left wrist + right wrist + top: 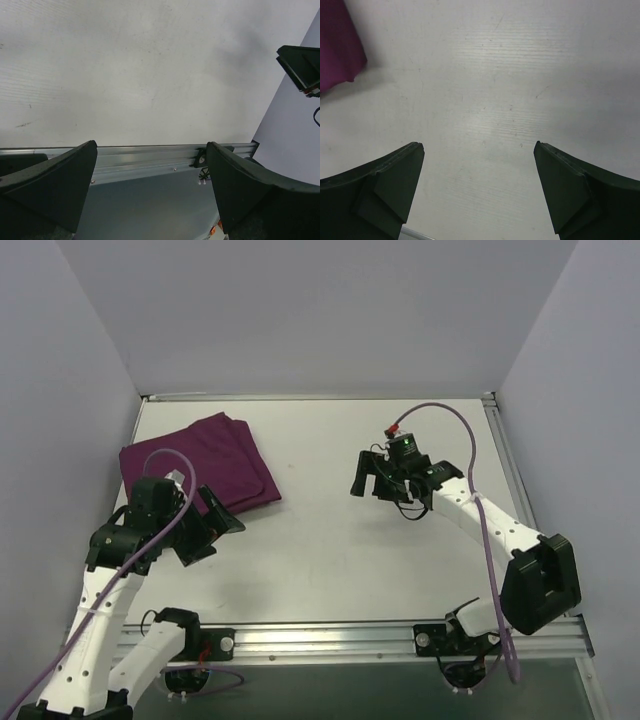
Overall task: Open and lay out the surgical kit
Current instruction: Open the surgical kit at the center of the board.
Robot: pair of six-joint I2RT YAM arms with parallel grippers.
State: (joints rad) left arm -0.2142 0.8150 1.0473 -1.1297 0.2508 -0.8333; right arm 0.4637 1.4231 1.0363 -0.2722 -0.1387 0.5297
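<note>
Purple cloth wrap (200,472) lies folded at far left (not yet opened); left gripper (215,535) and right gripper (370,480) hover, jaws spread wide, empty.

Purple wrap (200,468) soft matt cloth; table (340,540) matt white, faintly scuffed; front rail (330,640) brushed metal

cloth wrap (200,465) far left on table (330,550), left hand (208,532) before it, right hand (370,480) apart

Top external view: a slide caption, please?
Folded purple wrap at left on the table; left gripper and right gripper open, empty.
</note>
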